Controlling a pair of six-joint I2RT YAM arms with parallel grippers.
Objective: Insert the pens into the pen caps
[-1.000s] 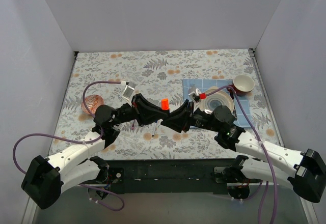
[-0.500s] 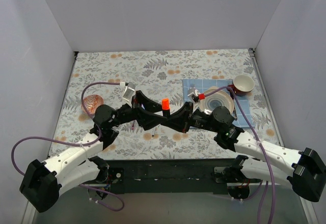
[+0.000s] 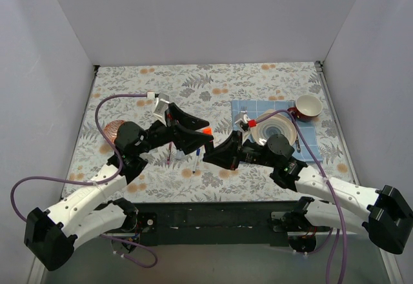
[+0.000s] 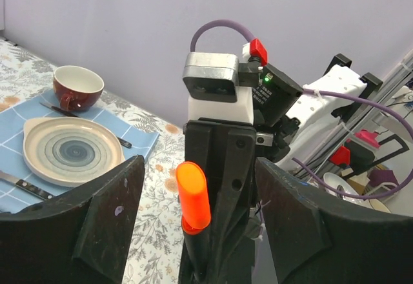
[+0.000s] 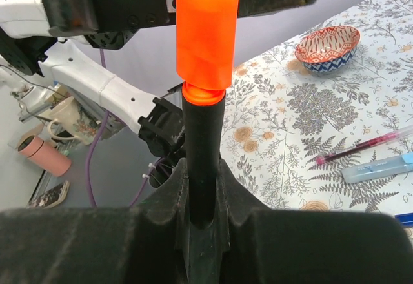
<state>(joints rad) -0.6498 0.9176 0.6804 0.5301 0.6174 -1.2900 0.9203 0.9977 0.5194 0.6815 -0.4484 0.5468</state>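
Note:
A thick black marker (image 5: 203,161) stands upright with my right gripper (image 5: 203,200) shut on its barrel. An orange-red cap (image 5: 203,35) sits on its tip. My left gripper (image 4: 199,168) is open, and its fingers (image 4: 97,219) stand wide on either side of the orange-red cap (image 4: 193,193) without touching it. From above, the two grippers meet mid-table around the cap (image 3: 206,131). A thin maroon-red pen (image 5: 368,145) and a light-blue marker (image 5: 381,166) lie on the floral cloth. A white pen (image 3: 195,163) lies below the left gripper (image 3: 197,135).
A patterned bowl (image 3: 115,131) sits at the left. A blue placemat (image 3: 242,110) at the right carries a striped plate (image 3: 277,129), cutlery and a red cup (image 3: 308,106). Purple cables loop from both arms.
My left gripper has opened and let go of the orange-red cap, which stays on the black marker. The right gripper has closed tighter on the marker, and both arms shifted slightly.

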